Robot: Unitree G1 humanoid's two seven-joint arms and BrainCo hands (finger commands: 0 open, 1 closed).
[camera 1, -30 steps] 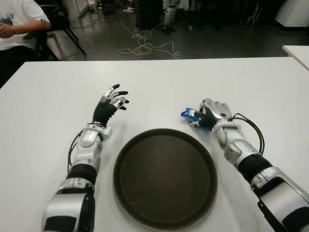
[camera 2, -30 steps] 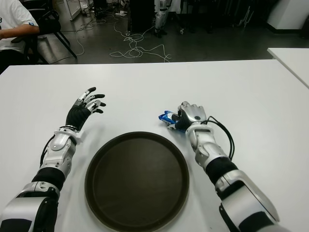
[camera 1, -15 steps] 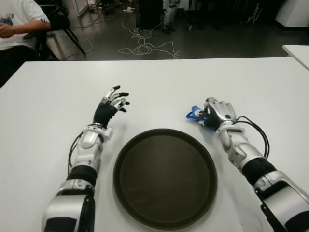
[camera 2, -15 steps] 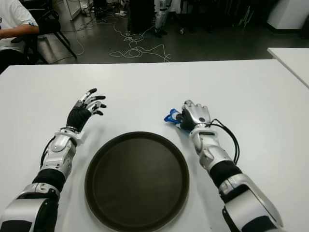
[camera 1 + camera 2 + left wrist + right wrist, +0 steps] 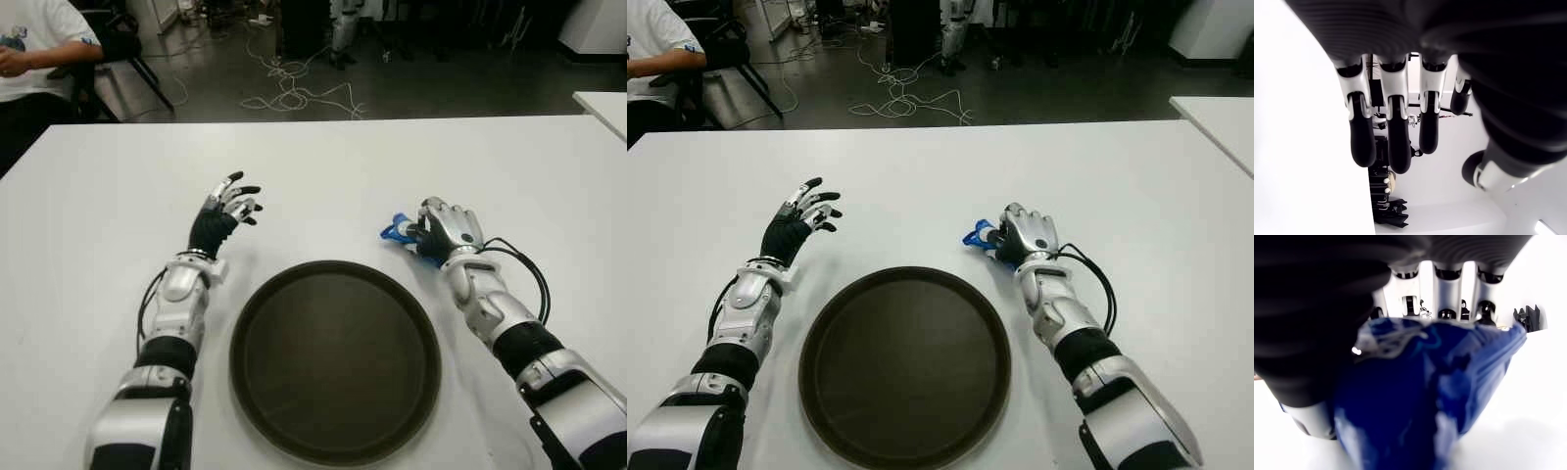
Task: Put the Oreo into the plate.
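My right hand (image 5: 431, 233) is curled around a blue Oreo packet (image 5: 397, 229), held just beyond the far right rim of the round dark plate (image 5: 335, 358). One end of the packet sticks out to the left of the fingers. In the right wrist view the blue Oreo packet (image 5: 1430, 396) fills the palm under the curled fingers (image 5: 1447, 291). My left hand (image 5: 227, 208) shows above the white table (image 5: 118, 196), left of the plate's far rim, fingers spread and holding nothing. The plate has nothing on it.
A person in a white shirt (image 5: 34, 44) sits beyond the table's far left corner. Cables (image 5: 294, 93) lie on the dark floor behind the table. Another white table's corner (image 5: 602, 103) shows at the far right.
My right hand has lifted the Oreo packet slightly and shifted a little to the right and away; the packet now tilts upward. The left hand has barely moved.
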